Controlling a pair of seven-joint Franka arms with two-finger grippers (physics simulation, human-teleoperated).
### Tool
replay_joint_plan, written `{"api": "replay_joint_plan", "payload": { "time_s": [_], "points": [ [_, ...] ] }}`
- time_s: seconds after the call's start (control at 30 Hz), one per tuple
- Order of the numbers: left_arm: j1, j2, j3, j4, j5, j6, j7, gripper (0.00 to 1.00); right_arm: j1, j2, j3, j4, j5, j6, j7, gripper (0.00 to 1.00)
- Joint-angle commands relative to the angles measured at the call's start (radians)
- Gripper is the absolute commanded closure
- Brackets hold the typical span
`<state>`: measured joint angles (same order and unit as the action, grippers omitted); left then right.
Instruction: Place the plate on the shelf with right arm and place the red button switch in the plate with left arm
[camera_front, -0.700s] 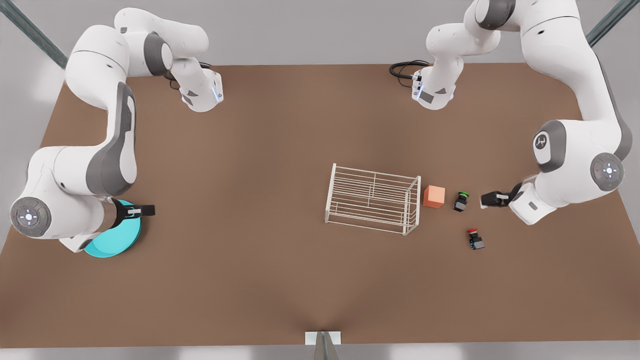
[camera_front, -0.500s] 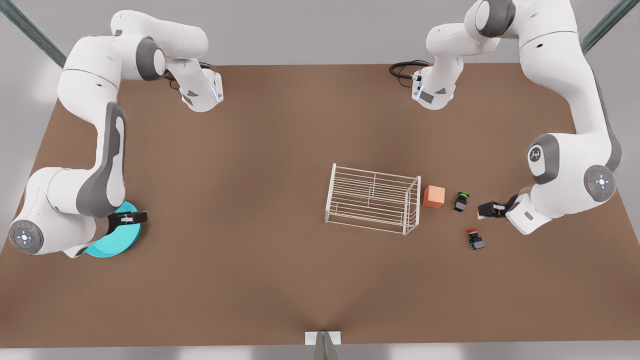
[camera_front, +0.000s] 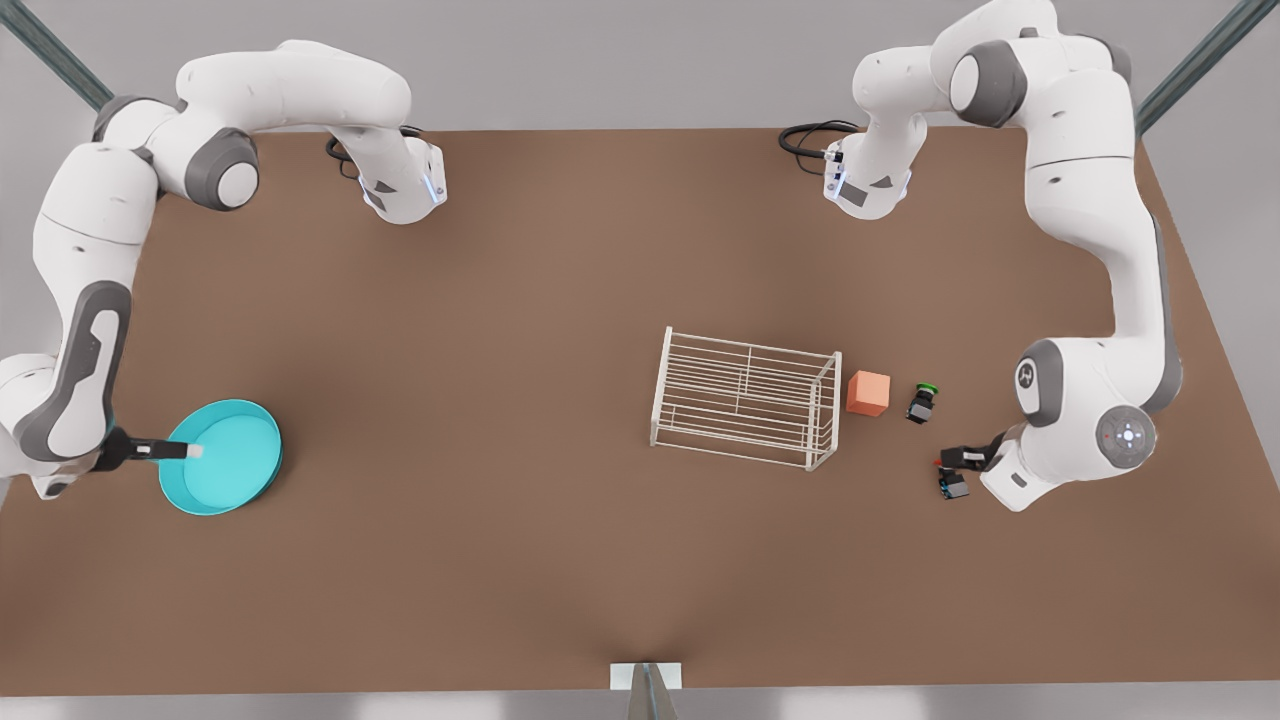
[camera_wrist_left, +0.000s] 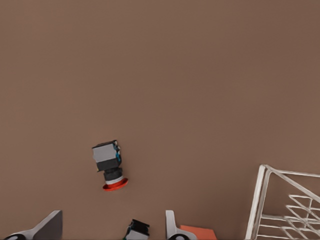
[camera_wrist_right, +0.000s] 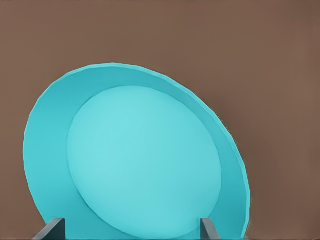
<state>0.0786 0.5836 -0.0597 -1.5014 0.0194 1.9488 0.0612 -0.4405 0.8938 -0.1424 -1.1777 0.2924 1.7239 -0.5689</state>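
Plainly risky: left gripper (camera_front: 948, 460), fingers apart beside red button switch (camera_wrist_left: 111, 165), may nudge it; right gripper (camera_front: 190, 451), spread over plate (camera_wrist_right: 135, 155), could slip off rim.

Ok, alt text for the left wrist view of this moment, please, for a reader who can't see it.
A red button switch lies on its side on the brown table, just ahead of the left gripper, whose two fingers stand apart. Beside the fingertips are a second switch, the orange cube and a corner of the white wire shelf.
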Motion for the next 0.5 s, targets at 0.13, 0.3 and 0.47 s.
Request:
{"api": "replay_joint_plan", "payload": {
  "time_s": [0.13, 0.3, 0.47],
  "points": [
    [0.0, 0.058, 0.0, -0.051, -0.001, 0.176, -0.164, 0.0, -0.063, 0.043, -0.016, 0.046, 0.036, 0.141, -0.76, 0.0],
    [0.038, 0.061, 0.0, -0.091, -0.001, 0.214, -0.227, 0.0, 0.005, 0.063, -0.022, 0.033, -0.079, 0.258, -0.625, 0.0],
    [0.036, 0.085, 0.0, -0.097, 0.001, 0.291, -0.267, 0.0, -0.012, 0.079, -0.023, -0.005, -0.055, 0.321, -0.666, 0.0]
  ]
}}
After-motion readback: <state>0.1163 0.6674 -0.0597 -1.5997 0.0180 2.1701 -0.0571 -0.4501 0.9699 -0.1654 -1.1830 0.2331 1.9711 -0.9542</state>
